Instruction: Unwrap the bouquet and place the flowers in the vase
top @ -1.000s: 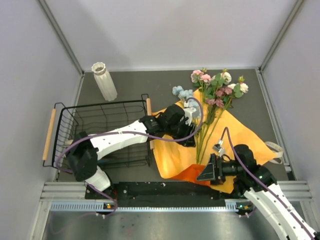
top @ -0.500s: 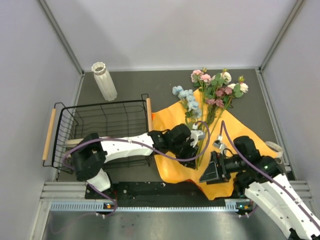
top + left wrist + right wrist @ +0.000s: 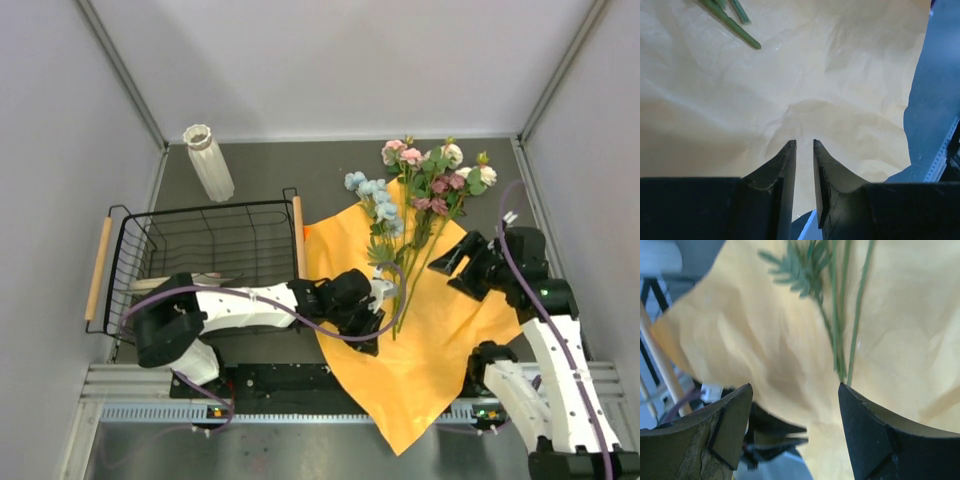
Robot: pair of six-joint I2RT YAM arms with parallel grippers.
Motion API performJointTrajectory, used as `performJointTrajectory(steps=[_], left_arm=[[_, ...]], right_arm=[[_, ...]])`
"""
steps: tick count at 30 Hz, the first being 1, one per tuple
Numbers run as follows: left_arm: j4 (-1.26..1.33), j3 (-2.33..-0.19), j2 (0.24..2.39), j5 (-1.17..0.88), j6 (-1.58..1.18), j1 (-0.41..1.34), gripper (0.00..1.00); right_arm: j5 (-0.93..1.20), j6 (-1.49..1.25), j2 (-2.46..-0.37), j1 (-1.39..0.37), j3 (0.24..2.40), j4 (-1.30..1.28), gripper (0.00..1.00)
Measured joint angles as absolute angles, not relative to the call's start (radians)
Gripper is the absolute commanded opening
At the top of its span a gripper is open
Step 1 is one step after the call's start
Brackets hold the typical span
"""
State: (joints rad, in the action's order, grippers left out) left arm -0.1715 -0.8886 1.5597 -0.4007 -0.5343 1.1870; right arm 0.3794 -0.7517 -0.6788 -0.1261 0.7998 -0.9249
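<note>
the orange wrap [image 3: 430, 340] lies opened flat on the table [image 3: 290, 165]. the flowers [image 3: 425, 185] rest loose on it, heads toward the far wall. the left tool [image 3: 804, 145] sits low over the paper near the stem ends, fingers almost together with a thin gap and nothing in it. the right tool [image 3: 794, 386] hangs above the wrap's right side, spread and empty. the vase [image 3: 208, 160] stands far left, beyond the wire rack [image 3: 200, 215].

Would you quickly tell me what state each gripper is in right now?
Left gripper: open only a narrow slit, holding nothing.
Right gripper: open wide, holding nothing.
</note>
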Motion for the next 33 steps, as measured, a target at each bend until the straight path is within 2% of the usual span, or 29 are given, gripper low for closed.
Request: performJointTrajectory(steps=[2,3,13,16,26,33], left_arm=[[-0.172,-0.885,1.540,-0.378,-0.543,1.187,0.35],[-0.172,-0.886,1.530,-0.369,-0.544,1.187,0.37],[-0.268,-1.097,1.489,-0.292,-0.511,1.175,0.66],[-0.299,-1.160,1.474,-0.271,-0.502,1.164,0.67],[-0.355,-1.192,1.357,-0.207,-0.496,1.158,0.68],[-0.372,-1.192,1.273,-0.170,-0.496,1.157,0.68]], right_arm=[[0.353,-0.739,-0.713,-0.041,0.796,-0.871,0.57],[0.350,-0.726,-0.739,-0.022,0.793,-0.839,0.49],[0.248,-0.651,-1.230,-0.008,0.808,-0.528,0.43],[0.224,-0.646,-1.367,0.022,0.888,-0.483,0.34],[0.262,-0.630,-1.714,0.084,1.112,-0.347,0.37],[0.281,-0.609,-1.823,0.094,1.167,-0.334,0.33]])
